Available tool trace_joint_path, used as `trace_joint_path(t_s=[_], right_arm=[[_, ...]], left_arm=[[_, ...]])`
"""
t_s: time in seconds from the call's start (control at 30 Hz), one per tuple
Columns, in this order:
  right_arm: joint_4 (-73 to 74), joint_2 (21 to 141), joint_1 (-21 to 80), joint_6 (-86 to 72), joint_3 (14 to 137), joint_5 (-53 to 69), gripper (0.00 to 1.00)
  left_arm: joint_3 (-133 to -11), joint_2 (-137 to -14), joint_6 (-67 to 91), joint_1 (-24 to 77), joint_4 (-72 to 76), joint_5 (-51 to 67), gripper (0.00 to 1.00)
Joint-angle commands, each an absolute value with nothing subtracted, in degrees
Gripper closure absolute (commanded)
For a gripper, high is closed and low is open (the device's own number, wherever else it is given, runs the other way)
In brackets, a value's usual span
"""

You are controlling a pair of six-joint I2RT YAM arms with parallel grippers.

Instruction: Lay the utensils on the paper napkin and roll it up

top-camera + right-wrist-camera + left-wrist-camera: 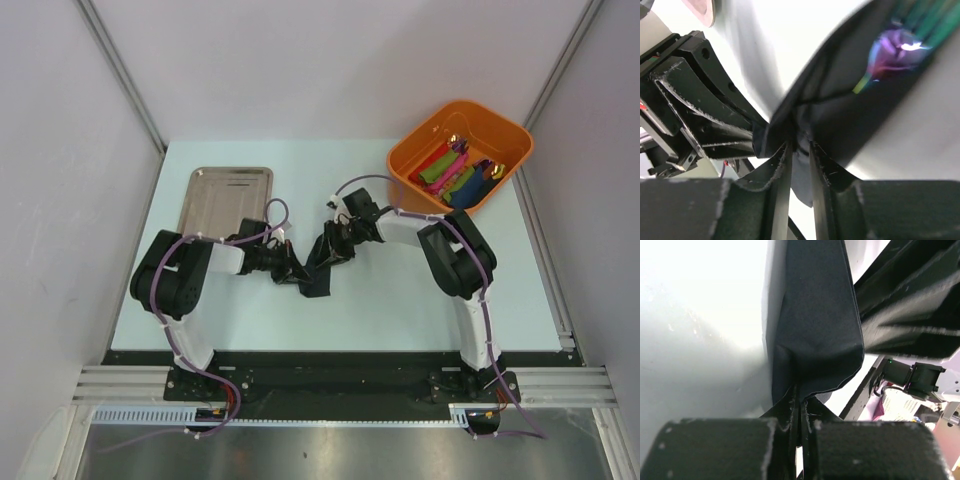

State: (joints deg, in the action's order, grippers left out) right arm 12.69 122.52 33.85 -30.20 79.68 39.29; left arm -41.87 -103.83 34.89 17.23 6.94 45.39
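Black paper napkin (815, 325) at centre frame: left gripper (799, 440) pinches it. The right gripper (799, 185) straddles it, slightly spread.

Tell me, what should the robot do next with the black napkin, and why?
Probably nip the right fingers shut on the black napkin and roll it over. The left fingers pinch its edge, the right ones stand slightly apart around its fold, and only the heads of the shiny utensils show uncovered.

The paper napkin (815, 330) looks matt, the metal utensils (890, 55) glossy iridescent, the orange plastic bin (470, 113) smooth.
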Motion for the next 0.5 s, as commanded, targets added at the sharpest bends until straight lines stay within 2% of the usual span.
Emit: trace_joint_path(t_s=[0.0,0.47], right_arm=[[11.43,119.09,32.61,-31.29,77.87,41.22,0.77],[11.25,123.57,33.40,-30.15,77.43,37.97,0.88]], left_arm=[[-43.07,-105.12,31.29,17.49,5.01,40.25,1.00],[-42.01,-101.78,34.44,17.58,9.22,45.07,1.00]])
